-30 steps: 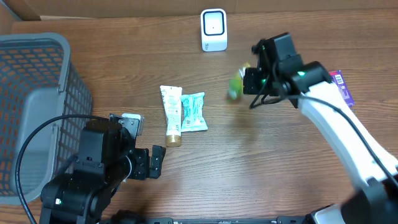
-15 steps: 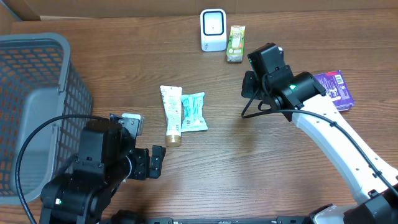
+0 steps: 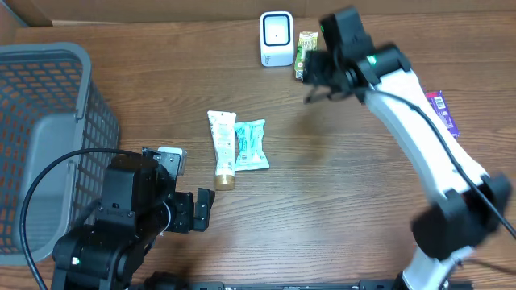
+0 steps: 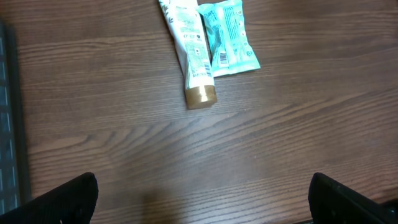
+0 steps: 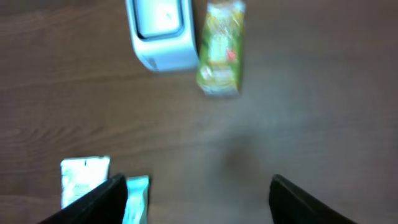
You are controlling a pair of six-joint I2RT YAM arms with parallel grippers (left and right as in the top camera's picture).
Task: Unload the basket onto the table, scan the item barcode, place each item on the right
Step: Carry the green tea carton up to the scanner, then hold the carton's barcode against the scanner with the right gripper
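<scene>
A green snack packet (image 3: 305, 47) lies flat on the table just right of the white scanner (image 3: 276, 38). The right wrist view shows both from above: the scanner (image 5: 160, 31) with the green packet (image 5: 221, 46) beside it. My right gripper (image 5: 196, 199) hovers just in front of them, open, with only bare table between its fingers. In the overhead view it (image 3: 316, 71) partly covers the packet. My left gripper (image 4: 202, 199) is open wide above bare wood at the near left, holding nothing.
A white tube with a gold cap (image 3: 221, 145) and a teal packet (image 3: 251, 143) lie side by side mid-table. A purple pack (image 3: 444, 113) sits at the right, partly under my right arm. A grey mesh basket (image 3: 48, 129) fills the left edge.
The green packet left my right gripper and now lies beside the scanner. My right gripper has moved toward the back of the table and opened. The left arm has not moved.
</scene>
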